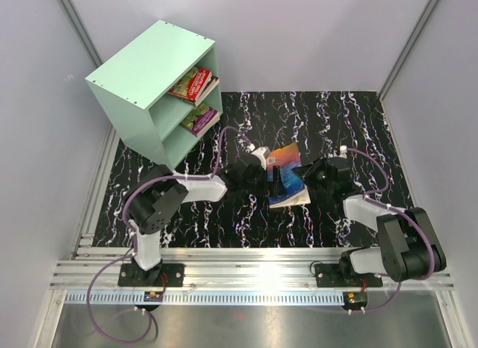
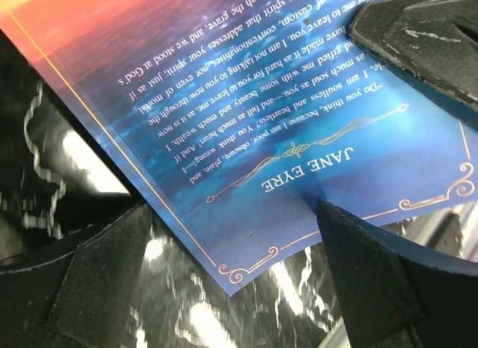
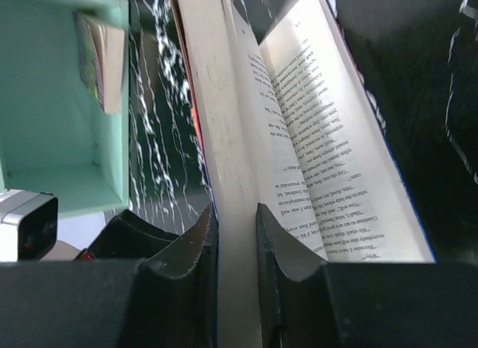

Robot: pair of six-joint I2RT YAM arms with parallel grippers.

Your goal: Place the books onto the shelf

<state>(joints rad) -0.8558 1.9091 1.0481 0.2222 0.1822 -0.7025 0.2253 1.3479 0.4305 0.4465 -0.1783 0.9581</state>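
Evidently the blue book (image 1: 286,176) sits mid-table (image 1: 351,124), propped between the two arms and seemingly lifted. The right gripper (image 3: 236,236) has its jaws pinching a thick wad of pages, so the remaining leaves and cover fan open on the right of its view. The left gripper (image 2: 235,213) has its jaws spread wide astride the back cover's corner, one pad touching it, probably to gather the whole book shut. The book's long axis runs roughly top to bottom in the overhead view, back cover facing up. At upper left the shelf (image 1: 142,79) holds the red book (image 1: 193,84) above and the purple-and-green book (image 1: 199,118) below.
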